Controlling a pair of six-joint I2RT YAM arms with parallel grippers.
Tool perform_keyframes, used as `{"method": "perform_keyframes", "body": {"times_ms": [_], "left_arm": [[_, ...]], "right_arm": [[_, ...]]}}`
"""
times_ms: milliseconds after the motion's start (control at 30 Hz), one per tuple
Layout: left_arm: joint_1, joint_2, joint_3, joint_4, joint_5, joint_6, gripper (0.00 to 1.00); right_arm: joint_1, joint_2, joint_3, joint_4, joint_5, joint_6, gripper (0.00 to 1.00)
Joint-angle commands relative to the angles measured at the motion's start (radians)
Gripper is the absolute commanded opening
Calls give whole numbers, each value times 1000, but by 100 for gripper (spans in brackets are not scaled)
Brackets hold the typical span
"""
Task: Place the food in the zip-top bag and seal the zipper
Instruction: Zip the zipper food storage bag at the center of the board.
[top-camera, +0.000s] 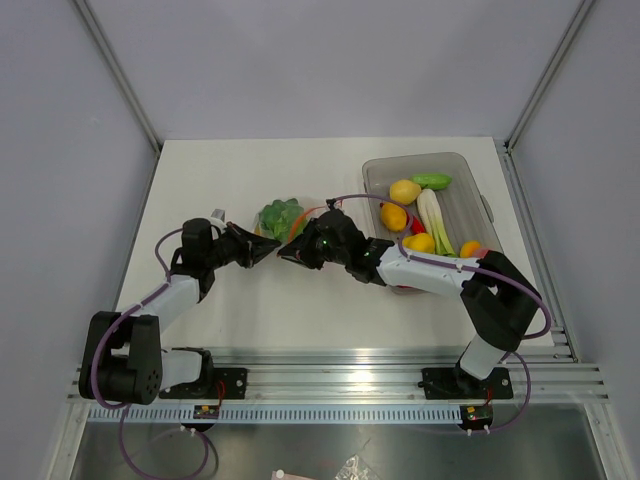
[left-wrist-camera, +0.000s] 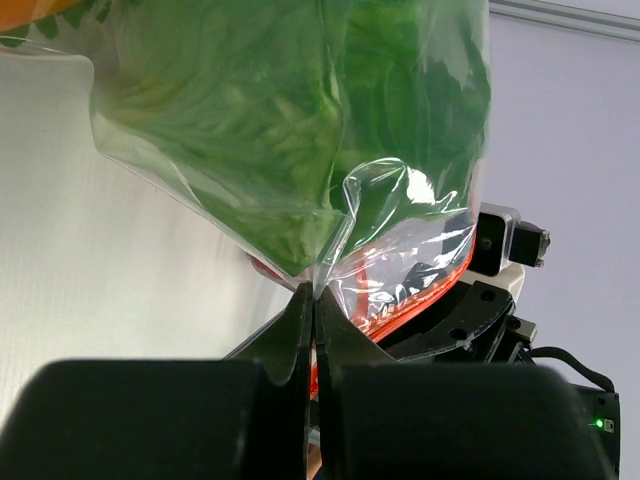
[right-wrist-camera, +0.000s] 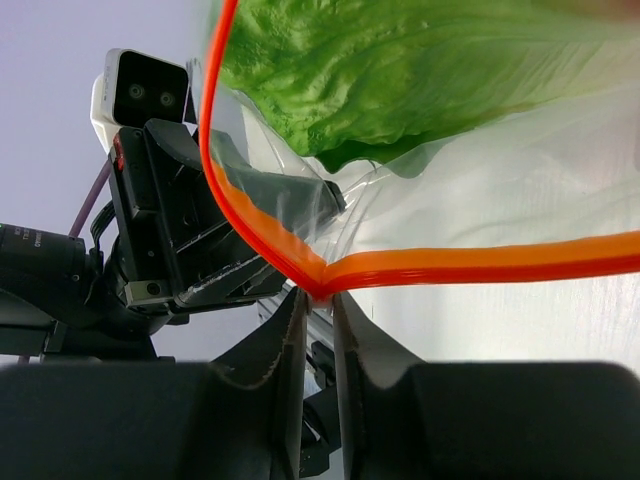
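Your left gripper is clamped fully together on a pinch of clear film at the bag edge. Your right gripper has its jaws a narrow slit apart, with the folded end of the zipper between the tips; you cannot tell whether they bite it. The bag is held between the two grippers at mid table, with lettuce inside and the mouth gaping. The thin film may slip from the left pinch if the right arm pulls. The right tips may catch only one zipper track, so the seal starts crooked. The lettuce lies near the opening and could get trapped in the zipper. The other food sits in the tub, well apart. The zipper's far ends run out of the right wrist view, both grippers partly cover the bag from overhead, and an orange shape at the left wrist view's corner is cut off
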Motion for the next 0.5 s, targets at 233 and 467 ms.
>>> {"method": "perform_keyframes", "body": {"times_ms": [233,467], "left_arm": [[-1,-9,-13,46,0,18,0],[11,20,29,40,26,45,6]], "right_arm": [[-27,19,36,40,-28,-5,5],[-53,11,2,72,-34,-7,0]]}}
